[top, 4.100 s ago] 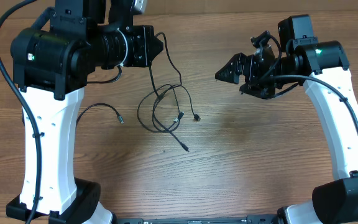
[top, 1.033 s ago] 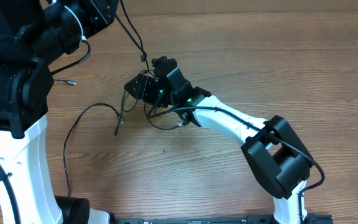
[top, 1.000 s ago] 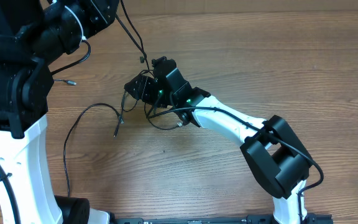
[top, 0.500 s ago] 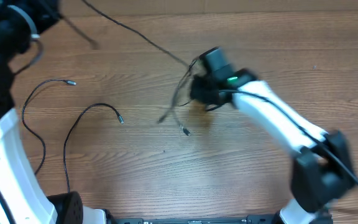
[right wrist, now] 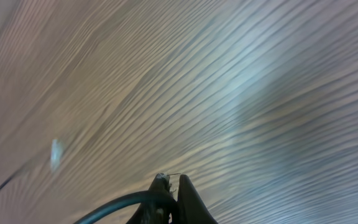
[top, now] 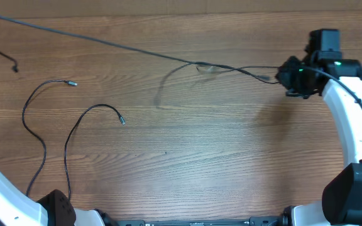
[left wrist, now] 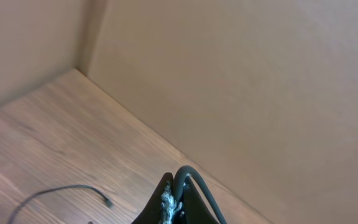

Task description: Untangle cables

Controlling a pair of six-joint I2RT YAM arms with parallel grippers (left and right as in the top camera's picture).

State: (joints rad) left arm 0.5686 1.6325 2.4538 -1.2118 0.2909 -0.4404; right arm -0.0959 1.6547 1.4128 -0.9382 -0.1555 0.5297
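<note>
The left gripper (left wrist: 174, 196) is gripping the stretched cable (top: 137, 49) running across the far side, and the right gripper another cable tangled with it; two loose cables (top: 23, 116) are lying near left. Judging by this, pulling apart gently is wisest, watching the blurred snag (top: 203, 66) midway.

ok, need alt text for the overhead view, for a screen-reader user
A thin black cable runs almost straight across the far side of a wooden table, from the top-left edge to near the right tool, which holds another cable. At the left, one loose cable and a second loose cable lie curved on the wood, plug ends free.
</note>
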